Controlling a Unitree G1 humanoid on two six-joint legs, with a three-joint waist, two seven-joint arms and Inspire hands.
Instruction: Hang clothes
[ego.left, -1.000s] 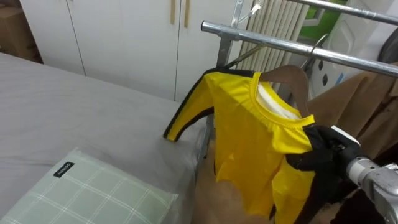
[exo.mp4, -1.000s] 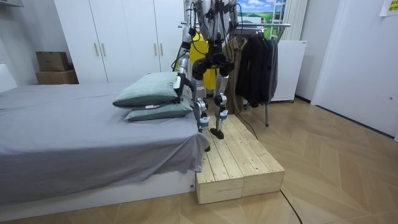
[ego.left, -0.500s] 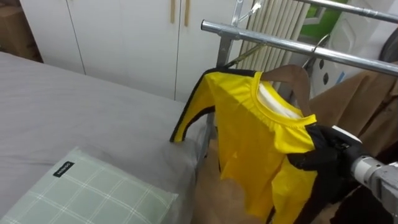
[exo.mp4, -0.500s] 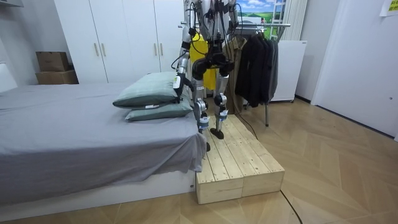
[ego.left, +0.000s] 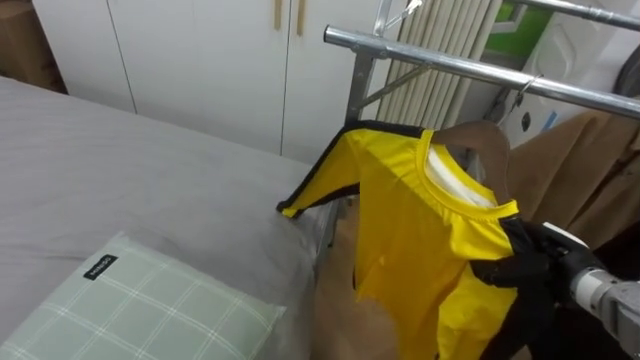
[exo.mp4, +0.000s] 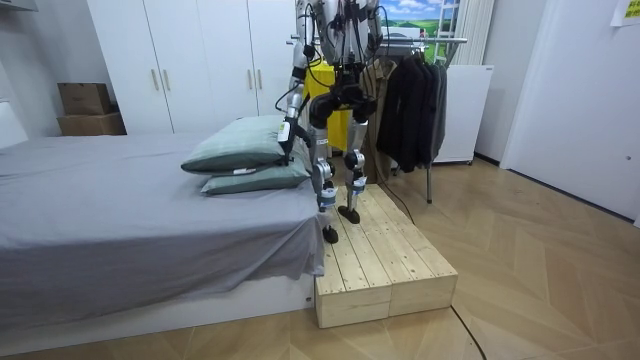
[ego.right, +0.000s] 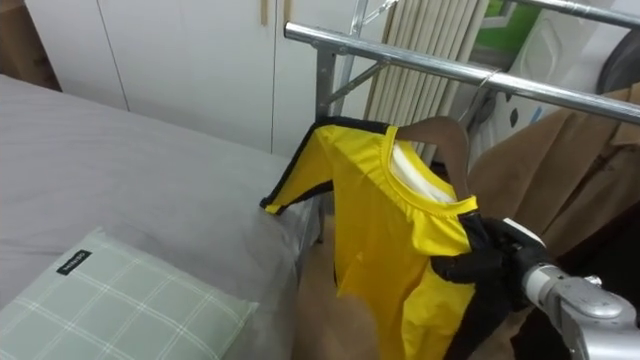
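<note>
A yellow shirt with black trim (ego.left: 420, 235) (ego.right: 385, 230) hangs on a brown hanger (ego.left: 490, 140) whose metal hook (ego.left: 522, 85) rests over the clothes rail (ego.left: 480, 75) (ego.right: 440, 68). My right hand (ego.left: 520, 262) (ego.right: 482, 262), black, comes in from the lower right and is curled round the shirt's near shoulder edge. In the room view I stand on a wooden platform (exo.mp4: 385, 260) facing the rail, with the yellow shirt (exo.mp4: 322, 85) before me. My left hand (exo.mp4: 284, 133) hangs at my side beside the pillows.
A grey bed (ego.left: 120, 190) with a green checked pillow (ego.left: 140, 310) lies to the left. Brown coats (ego.left: 585, 170) hang further right on the rail, dark jackets (exo.mp4: 410, 100) beyond. White wardrobe doors (ego.left: 200, 60) stand behind.
The whole picture has shifted a little, so the camera moved. The shirt and hanger hang slightly lower and further right under the rail, with my right hand following.
</note>
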